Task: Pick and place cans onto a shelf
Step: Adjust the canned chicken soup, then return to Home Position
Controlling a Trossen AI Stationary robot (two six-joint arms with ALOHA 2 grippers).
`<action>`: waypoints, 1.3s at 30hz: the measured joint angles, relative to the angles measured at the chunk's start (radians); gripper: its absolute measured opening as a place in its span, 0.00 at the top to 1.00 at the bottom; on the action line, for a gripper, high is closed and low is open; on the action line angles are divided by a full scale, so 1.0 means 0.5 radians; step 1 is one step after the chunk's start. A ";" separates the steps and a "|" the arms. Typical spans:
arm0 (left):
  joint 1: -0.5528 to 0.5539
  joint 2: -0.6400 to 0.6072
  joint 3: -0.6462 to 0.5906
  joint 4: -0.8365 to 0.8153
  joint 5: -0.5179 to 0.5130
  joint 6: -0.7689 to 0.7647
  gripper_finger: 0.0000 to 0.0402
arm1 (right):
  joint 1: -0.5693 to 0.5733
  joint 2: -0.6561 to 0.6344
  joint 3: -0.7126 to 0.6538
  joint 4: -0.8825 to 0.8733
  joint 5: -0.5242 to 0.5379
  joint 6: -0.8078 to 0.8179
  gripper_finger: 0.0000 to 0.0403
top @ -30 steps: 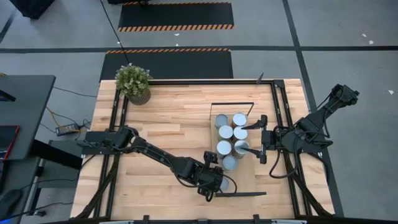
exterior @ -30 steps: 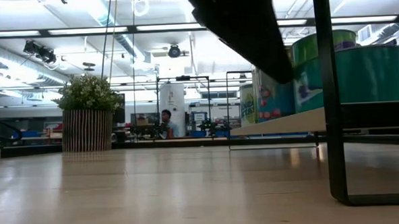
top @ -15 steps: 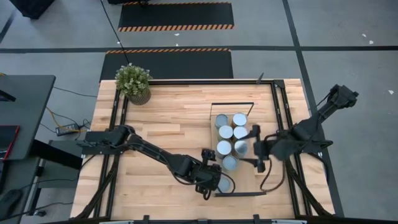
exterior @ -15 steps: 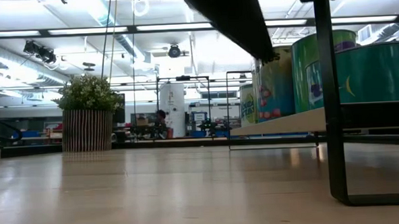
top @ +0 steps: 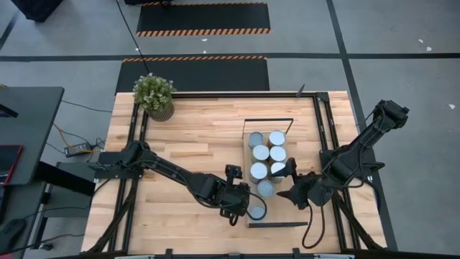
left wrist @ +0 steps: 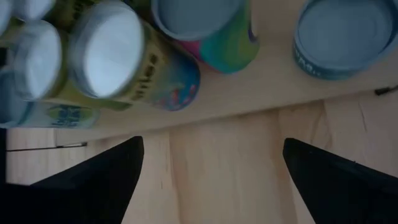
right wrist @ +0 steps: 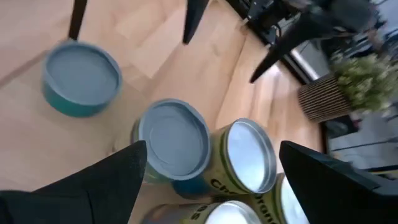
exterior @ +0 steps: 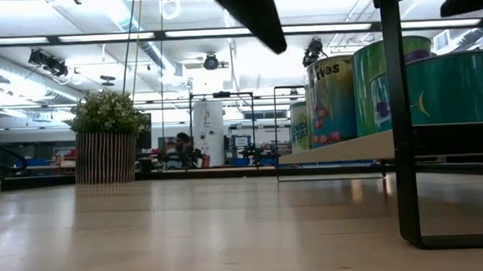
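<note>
Standing together on the shelf (top: 253,155) near the right side of the counter (top: 194,144): eight cans (top: 260,170), all upright, round tops up; packed close in two rows for the most part, tops silvery-white or blue-grey; one can (top: 256,212) set apart from the rest, alone at the near end of the shelf, close to the thin black frame there; seen from table height as tall green, yellow and teal cans (exterior: 332,100) on a light-wood board raised a little above the counter.

Hanging right beside that lone can: left tool (top: 243,203), fingers spread wide, holding nothing; from its own wrist camera, two dark fingers (left wrist: 93,180) far apart over bare wood, with the shelf edge and can tops (left wrist: 112,53) just ahead.

Reaching in from the other side: right tool (top: 289,183), just next to the cluster, fingers also spread wide and empty; in its wrist camera, a blue-grey top (right wrist: 174,137) and a silvery top (right wrist: 249,155) close in front, the lone teal can (right wrist: 81,78) farther off.

Sitting at the far left corner of the counter, well away from the shelf: small potted plant (top: 154,94) in a ribbed pot; beyond the counter, grey floor with striped mats (top: 203,19).
</note>
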 joint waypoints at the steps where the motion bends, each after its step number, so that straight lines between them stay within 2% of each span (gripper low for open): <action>1: 0.001 -0.009 0.000 0.006 -0.007 -0.004 0.02 | 0.004 0.019 0.000 0.002 0.026 -0.039 0.07; 16: 0.001 -0.101 -0.002 0.016 -0.024 -0.104 0.02 | 0.068 0.344 0.000 -0.006 0.317 -0.399 0.07; 19: 0.001 -0.109 -0.002 0.014 -0.028 -0.104 0.02 | 0.065 0.403 0.000 0.055 0.384 -0.433 0.07; 26: 0.001 -0.130 -0.002 0.019 -0.038 -0.103 0.02 | 0.012 0.505 0.000 0.305 0.384 -0.627 0.07; 32: -0.004 -0.129 -0.002 -0.008 -0.038 -0.126 0.02 | 0.011 0.470 0.000 0.354 0.391 -0.644 0.07; 36: -0.023 -0.129 -0.002 -0.024 -0.037 -0.103 0.02 | 0.102 0.355 0.009 0.357 0.465 -0.623 0.07; 39: -0.039 -0.138 -0.002 -0.024 -0.038 -0.050 0.02 | 0.186 0.228 0.010 0.309 0.551 -0.491 0.07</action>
